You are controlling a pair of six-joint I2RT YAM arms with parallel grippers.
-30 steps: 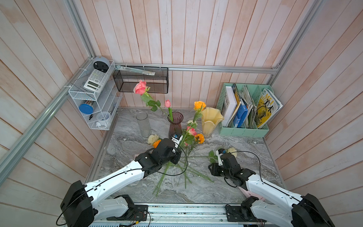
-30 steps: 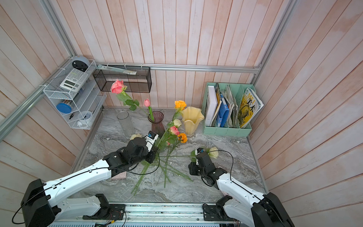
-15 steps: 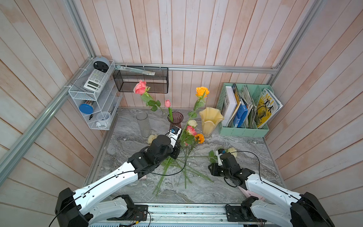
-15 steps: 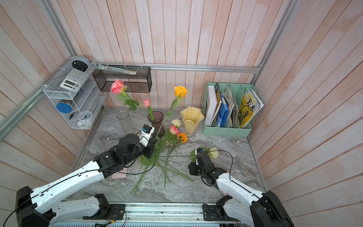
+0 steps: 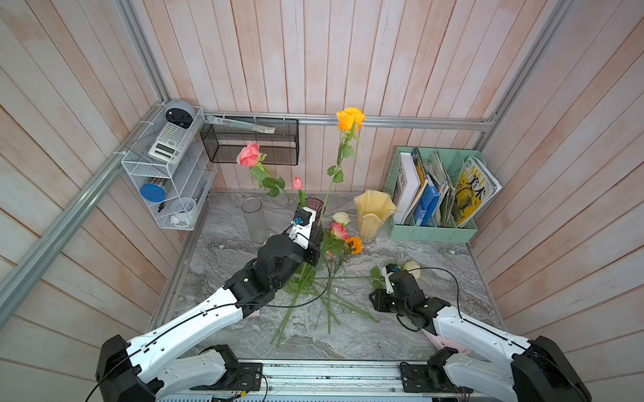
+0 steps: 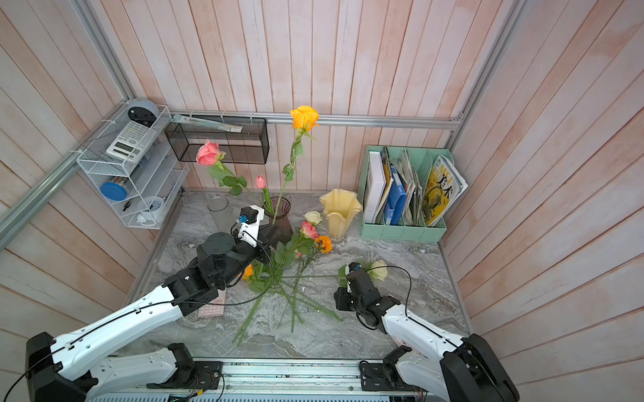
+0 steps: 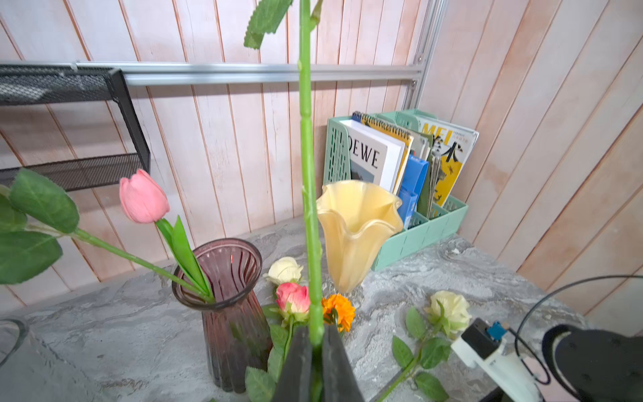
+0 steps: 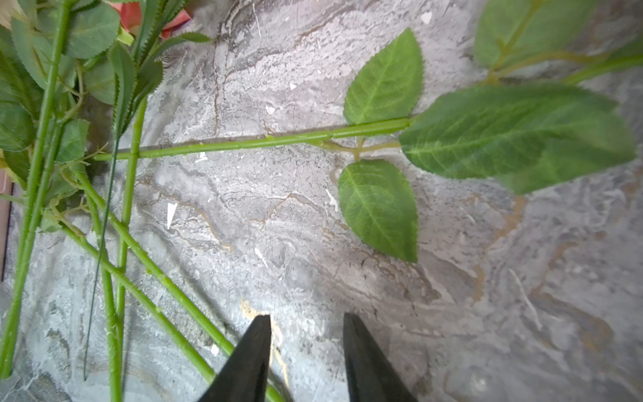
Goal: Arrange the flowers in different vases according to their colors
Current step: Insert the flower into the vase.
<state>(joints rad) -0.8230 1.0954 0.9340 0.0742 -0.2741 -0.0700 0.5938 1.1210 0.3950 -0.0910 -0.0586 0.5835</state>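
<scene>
My left gripper (image 7: 316,334) is shut on the stem of an orange rose (image 5: 350,119) and holds it upright between the purple vase (image 7: 226,306) and the yellow vase (image 7: 355,226). The purple vase holds a pink rose (image 5: 249,154) and a pink tulip (image 7: 143,196). Both the yellow vase and the clear glass vase (image 5: 253,218) are empty. More flowers (image 5: 338,230) lie heaped on the marble. My right gripper (image 8: 308,320) is open, pointing down at bare marble beside a white rose (image 5: 411,268), whose stem (image 8: 261,141) lies ahead of the fingertips.
A mint-green file holder (image 5: 435,198) with books stands at the back right. A white wire shelf (image 5: 167,167) and a black mesh basket (image 5: 250,140) hang on the walls. A pink keypad (image 6: 211,310) lies under my left arm.
My left gripper has lifted the orange rose and carried it toward the back; its head now stands much higher. The right arm has not moved.
</scene>
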